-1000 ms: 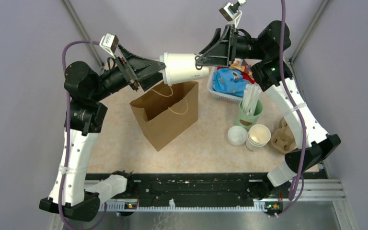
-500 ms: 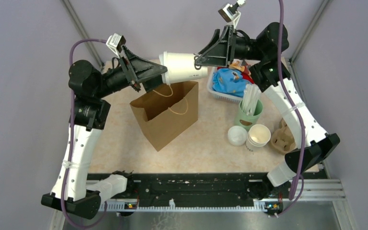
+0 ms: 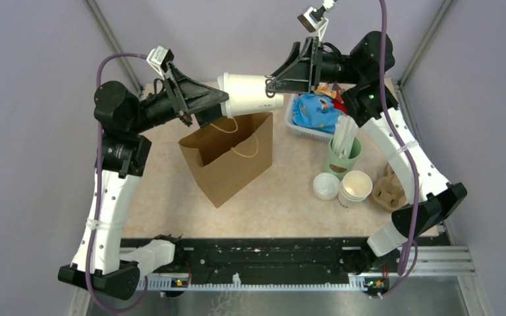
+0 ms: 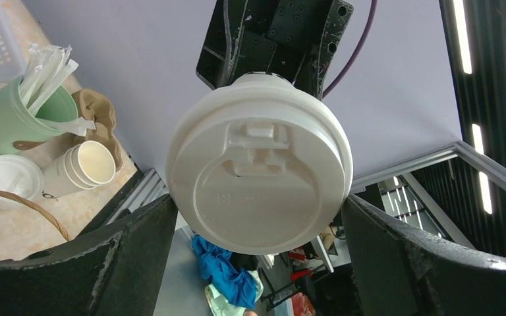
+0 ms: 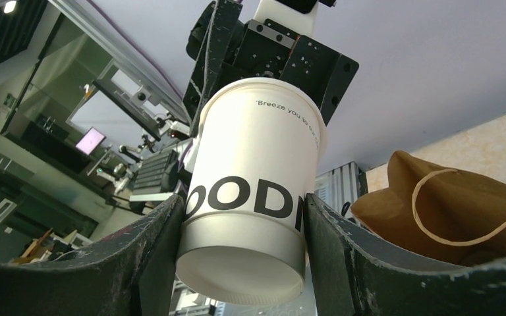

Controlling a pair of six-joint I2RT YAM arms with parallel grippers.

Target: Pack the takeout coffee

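The takeout coffee, a white paper cup with black lettering and a white lid, hangs on its side in the air above the open brown paper bag. My right gripper is shut on its bottom end; in the right wrist view the cup sits squeezed between both fingers of that gripper. My left gripper is open at the lid end. In the left wrist view the lid faces the camera, and the left gripper has one finger on each side of the rim.
A white basket with blue packets stands at the back right. In front of it are a green cup of white sticks, a stack of lidless cups, a loose lid and a brown cardboard carrier.
The left arm has barely moved and keeps its open fingers around the lid end of the cup. The right gripper and cup have barely moved.
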